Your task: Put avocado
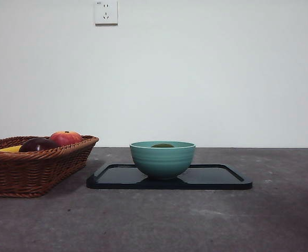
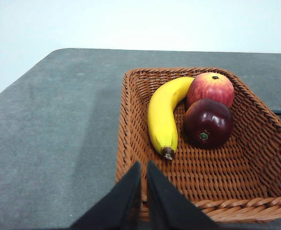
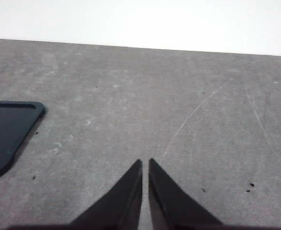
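Note:
The avocado (image 1: pixel 163 145) lies inside the teal bowl (image 1: pixel 162 159); only its dull green top shows above the rim in the front view. The bowl stands on a black tray (image 1: pixel 217 181). Neither arm appears in the front view. My left gripper (image 2: pixel 144 165) is shut with nothing in it, hovering over the near rim of the wicker basket (image 2: pixel 131 120). My right gripper (image 3: pixel 145 163) is shut and empty above bare table, to the right of the tray's corner (image 3: pixel 8 129).
The wicker basket (image 1: pixel 17 168) at the left holds a banana (image 2: pixel 162 115), a red apple (image 2: pixel 210 88) and a dark purple fruit (image 2: pixel 208 122). A wall socket (image 1: pixel 106 12) is on the white wall behind. Grey tabletop surrounds the tray.

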